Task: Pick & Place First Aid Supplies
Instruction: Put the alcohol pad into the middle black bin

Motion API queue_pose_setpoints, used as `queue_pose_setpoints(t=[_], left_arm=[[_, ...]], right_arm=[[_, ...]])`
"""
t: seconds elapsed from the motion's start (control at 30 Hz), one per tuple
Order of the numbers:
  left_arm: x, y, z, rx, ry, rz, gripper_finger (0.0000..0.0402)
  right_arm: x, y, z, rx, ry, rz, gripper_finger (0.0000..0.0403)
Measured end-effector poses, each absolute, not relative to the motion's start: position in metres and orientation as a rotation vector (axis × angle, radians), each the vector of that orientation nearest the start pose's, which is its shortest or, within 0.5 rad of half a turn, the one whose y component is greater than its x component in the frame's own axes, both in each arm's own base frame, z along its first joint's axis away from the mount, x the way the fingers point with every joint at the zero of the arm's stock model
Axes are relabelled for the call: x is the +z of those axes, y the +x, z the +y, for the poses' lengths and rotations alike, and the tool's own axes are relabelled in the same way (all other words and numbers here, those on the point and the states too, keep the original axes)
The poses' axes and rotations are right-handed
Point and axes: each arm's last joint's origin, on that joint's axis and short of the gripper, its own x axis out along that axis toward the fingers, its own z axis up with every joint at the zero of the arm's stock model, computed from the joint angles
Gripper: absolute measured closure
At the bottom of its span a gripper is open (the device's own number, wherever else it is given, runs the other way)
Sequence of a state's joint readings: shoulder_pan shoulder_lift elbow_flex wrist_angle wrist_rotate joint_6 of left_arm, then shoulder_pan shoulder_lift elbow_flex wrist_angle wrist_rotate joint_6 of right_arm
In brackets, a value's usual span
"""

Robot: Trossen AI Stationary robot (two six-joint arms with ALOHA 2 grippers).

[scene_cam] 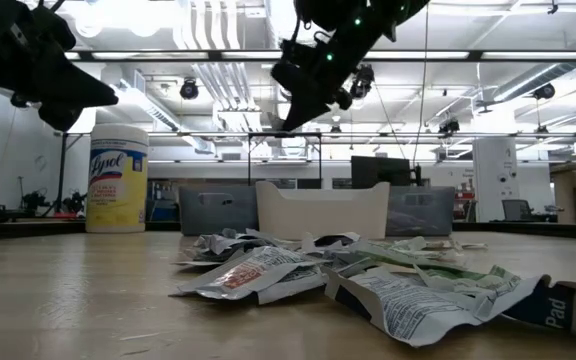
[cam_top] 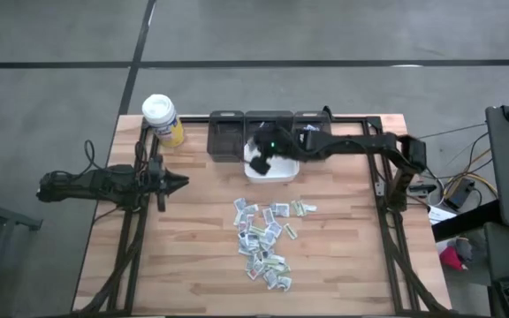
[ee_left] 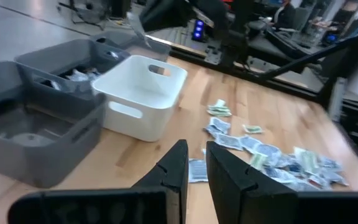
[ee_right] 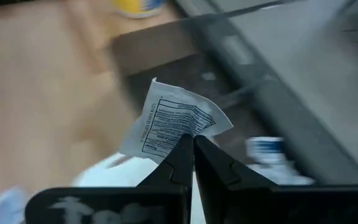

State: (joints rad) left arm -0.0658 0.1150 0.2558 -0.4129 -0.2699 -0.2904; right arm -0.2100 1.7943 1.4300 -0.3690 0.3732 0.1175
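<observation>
Right hand (ee_right: pixel 192 144) pinching creased white packet (ee_right: pixel 174 122), black print, above white bin (cam_top: pixel 272 170)

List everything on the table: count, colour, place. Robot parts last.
packets: many, white-grey with green, red or blue print, a loose pile on the table's middle, near side
held packet: one, white with black print, pinched in the right end effector above the bins
white bin: one, white, beyond the pile
grey bins: three, dark grey, in a row at the far edge behind the white bin
wipes tub: one, yellow with white lid, far left corner
table: one, light wood
left end effector: dark, at the left side, holding nothing
right end effector: dark, over the white bin, shut on the held packet
</observation>
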Motion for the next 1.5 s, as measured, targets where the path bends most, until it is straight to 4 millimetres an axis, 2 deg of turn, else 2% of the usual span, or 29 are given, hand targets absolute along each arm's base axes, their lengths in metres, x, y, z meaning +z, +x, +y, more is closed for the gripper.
queue_pose_setpoints(t=[0.17,0.33,0.47,0.63,0.83,1.13,1.3,1.5], left_arm=[[0.202,0.084,0.003,0.279,-0.205,0.236,0.0349],[0.202,0.084,0.005,0.33,-0.179,0.234,0.0349],[0.201,0.083,0.006,0.365,-0.161,0.234,0.0349],[0.201,0.083,0.006,0.381,-0.154,0.242,0.0349],[0.2,0.082,0.007,0.41,-0.139,0.246,0.0349],[0.197,0.081,0.007,0.418,-0.125,0.279,0.0349],[0.197,0.081,0.007,0.42,-0.123,0.283,0.0349],[0.195,0.08,0.008,0.424,-0.117,0.306,0.0349]], right_arm=[[0.276,0.376,-0.131,-0.717,0.017,0.752,0.0394],[0.284,0.357,-0.168,-0.8,0.057,0.888,0.0394],[0.288,0.347,-0.194,-0.779,0.14,0.959,0.0394],[0.286,0.345,-0.219,-0.722,0.253,1.022,0.0394],[0.265,0.36,-0.244,-0.667,0.339,1.155,0.0394],[0.229,0.385,-0.279,-0.606,0.325,1.351,0.0394],[0.214,0.391,-0.288,-0.586,0.337,1.429,0.0394],[0.204,0.39,-0.287,-0.536,0.305,1.483,0.0394]])
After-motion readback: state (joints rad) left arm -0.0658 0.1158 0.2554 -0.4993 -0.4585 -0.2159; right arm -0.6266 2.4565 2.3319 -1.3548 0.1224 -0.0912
